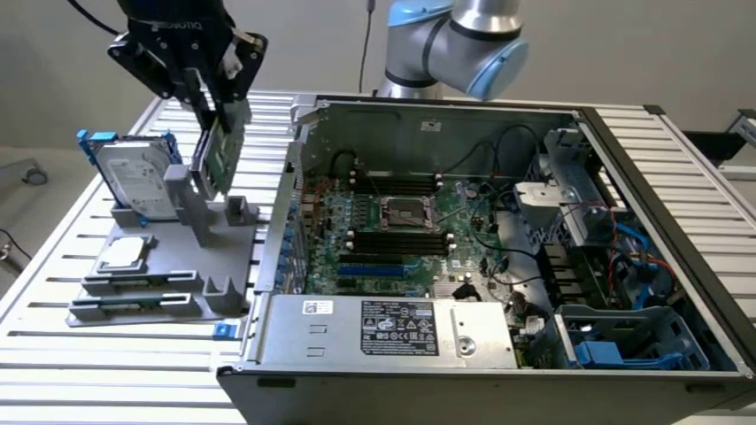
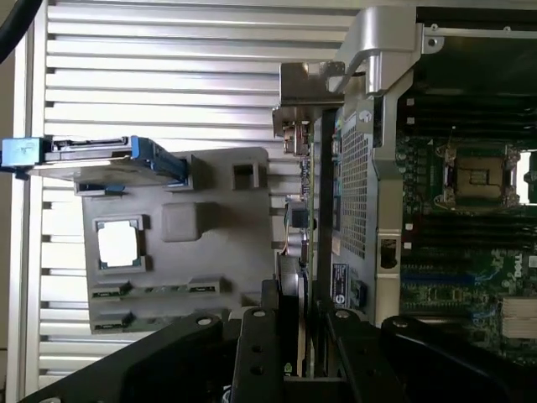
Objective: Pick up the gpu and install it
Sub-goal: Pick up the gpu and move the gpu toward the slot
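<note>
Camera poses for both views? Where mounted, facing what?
Exterior: off the arm, raised, looking down at the open PC case and grey holder; arm and pincer show.
Wrist: on the wrist, looking down past the pincer at holder and case edge.
Shared: pincer gripping the gpu, holder, hard drive, processor, motherboard.

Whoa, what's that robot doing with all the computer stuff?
The robot arm's black hand is gripping the thin green-and-black gpu card by its top edge, holding it upright over the grey plastic holder. Beside it, the big open metal computer case has its green board showing; the card is not in there yet. A silver hard drive in a blue frame and a small square silver chip sit on the holder.
</note>
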You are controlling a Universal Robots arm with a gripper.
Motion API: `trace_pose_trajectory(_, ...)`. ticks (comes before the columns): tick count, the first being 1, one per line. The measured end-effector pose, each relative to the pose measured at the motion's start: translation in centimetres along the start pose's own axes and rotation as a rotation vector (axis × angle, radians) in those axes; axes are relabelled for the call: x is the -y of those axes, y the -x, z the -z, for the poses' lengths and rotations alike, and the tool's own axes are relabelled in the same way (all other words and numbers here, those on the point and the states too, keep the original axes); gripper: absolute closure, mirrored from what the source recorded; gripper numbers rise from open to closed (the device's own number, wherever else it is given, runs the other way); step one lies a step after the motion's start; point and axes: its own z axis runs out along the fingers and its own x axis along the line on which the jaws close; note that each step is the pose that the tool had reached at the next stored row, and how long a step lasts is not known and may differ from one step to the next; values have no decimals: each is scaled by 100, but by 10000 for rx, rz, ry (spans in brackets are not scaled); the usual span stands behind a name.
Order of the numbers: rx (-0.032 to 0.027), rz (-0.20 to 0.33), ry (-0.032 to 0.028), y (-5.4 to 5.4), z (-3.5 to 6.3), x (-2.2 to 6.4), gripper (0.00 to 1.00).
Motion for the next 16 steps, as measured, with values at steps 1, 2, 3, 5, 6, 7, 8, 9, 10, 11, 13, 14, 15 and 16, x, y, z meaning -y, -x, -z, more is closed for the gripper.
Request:
trace_pose_trajectory(1, 0, 0, 5, 46, 39, -3, 74)
trace_pose_trajectory(2, -2, 0, 10, 92, 75, -6, 74)
trace_pose_trajectory(3, -3, 0, 21, 138, 105, -8, 74)
trace_pose_trajectory(5, -8, -1, 38, 229, 144, -10, 74)
trace_pose_trajectory(6, -16, -2, 43, 274, 154, -8, 74)
trace_pose_trajectory(7, -25, -2, 45, 319, 158, -6, 74)
trace_pose_trajectory(8, -33, -5, 47, 364, 161, -4, 74)
trace_pose_trajectory(9, -41, -5, 49, 413, 163, -1, 74)
trace_pose_trajectory(10, -46, -5, 49, 458, 164, 2, 74)
trace_pose_trajectory(11, -52, -5, 49, 503, 165, 5, 74)
trace_pose_trajectory(13, -62, -7, 50, 592, 163, 12, 74)
trace_pose_trajectory(14, -69, -8, 50, 637, 163, 15, 74)
trace_pose_trajectory(15, -78, -8, 50, 684, 163, 20, 74)
trace_pose_trajectory(16, -86, -10, 50, 727, 162, 24, 74)
